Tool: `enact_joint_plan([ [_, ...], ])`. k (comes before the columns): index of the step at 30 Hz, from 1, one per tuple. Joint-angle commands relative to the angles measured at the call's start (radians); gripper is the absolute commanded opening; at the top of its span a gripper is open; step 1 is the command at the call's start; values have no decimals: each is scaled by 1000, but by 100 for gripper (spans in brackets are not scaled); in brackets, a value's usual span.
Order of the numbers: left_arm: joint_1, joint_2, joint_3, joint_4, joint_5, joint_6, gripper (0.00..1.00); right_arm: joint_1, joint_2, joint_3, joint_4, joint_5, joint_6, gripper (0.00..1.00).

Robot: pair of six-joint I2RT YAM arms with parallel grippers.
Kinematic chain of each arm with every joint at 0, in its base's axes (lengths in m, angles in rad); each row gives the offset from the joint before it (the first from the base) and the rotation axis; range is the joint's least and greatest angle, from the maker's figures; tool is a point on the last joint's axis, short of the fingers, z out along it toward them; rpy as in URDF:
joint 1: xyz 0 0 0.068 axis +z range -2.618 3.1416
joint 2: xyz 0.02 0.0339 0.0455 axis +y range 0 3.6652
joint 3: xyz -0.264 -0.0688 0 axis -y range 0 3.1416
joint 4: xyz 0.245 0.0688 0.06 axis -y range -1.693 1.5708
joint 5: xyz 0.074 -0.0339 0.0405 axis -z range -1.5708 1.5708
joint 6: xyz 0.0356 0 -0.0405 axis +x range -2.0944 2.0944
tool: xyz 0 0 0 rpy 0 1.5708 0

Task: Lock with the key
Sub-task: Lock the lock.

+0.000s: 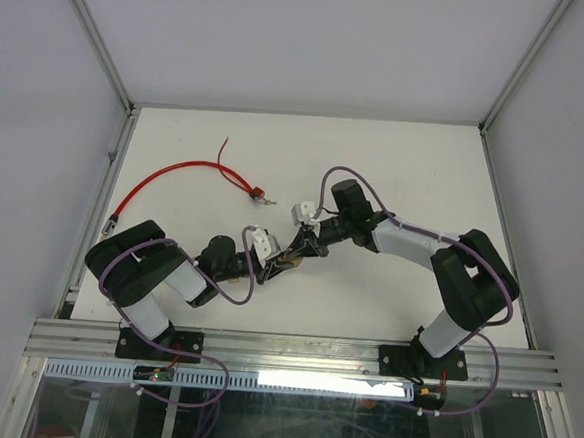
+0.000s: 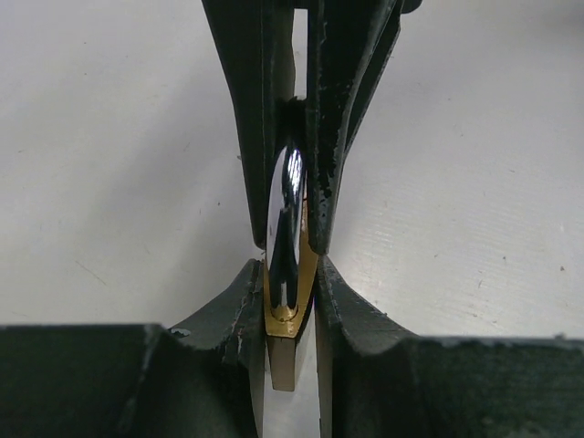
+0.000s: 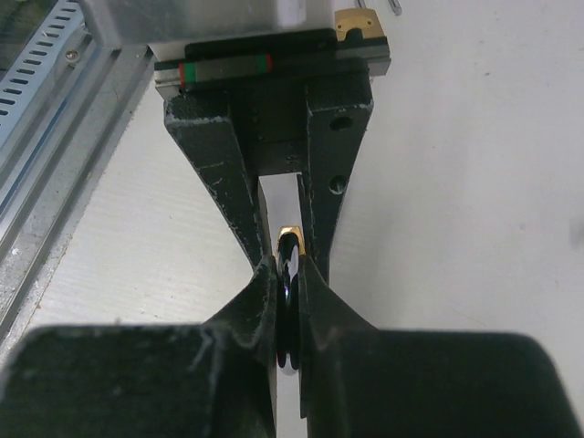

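A padlock hangs between my two grippers near the middle of the white table. My left gripper [image 1: 279,265] [image 2: 285,278] is shut on its brass body [image 2: 284,321]. From the opposite side my right gripper [image 1: 300,252] [image 3: 288,266] is shut on the chrome shackle [image 3: 290,306] [image 2: 285,214]. In the right wrist view a corner of the brass body [image 3: 290,234] shows just past my fingertips. No key shows between either pair of fingers. A small silvery piece [image 1: 269,201] lies at the end of a red cord, too small to tell whether it is the key.
The red cord [image 1: 165,178] curves across the back left of the table [image 1: 406,167]. White walls stand on three sides. An aluminium rail [image 1: 293,351] runs along the near edge by the arm bases.
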Motion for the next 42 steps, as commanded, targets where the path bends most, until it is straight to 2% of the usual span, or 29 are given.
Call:
enact_joint_plan([
  [1,-38,20,22,-127,-6,2,0,169,178,-95,-149,155,73,0],
  [5,-39,-44,6,-168,-34,-21,0,173,98,-48,-187,181,67,0],
  [7,-39,-63,-3,-161,-32,-20,0,171,38,-18,-241,224,41,0],
  [10,-38,-66,3,-165,-29,-10,0,163,-16,8,-313,204,4,0],
  [12,-38,-70,4,-173,-30,-12,0,161,-37,57,-379,262,-1,0],
  [17,-38,-82,-8,-156,-24,-16,0,102,-77,62,-451,377,-80,0],
  [23,-38,-86,-4,-162,-26,-11,0,14,-103,75,-544,407,-166,0],
  [32,-38,-102,-1,-174,-28,1,0,-3,-52,73,-619,410,-185,0],
  [42,-39,-38,-20,-97,-49,-4,0,86,98,100,-690,437,-169,0],
])
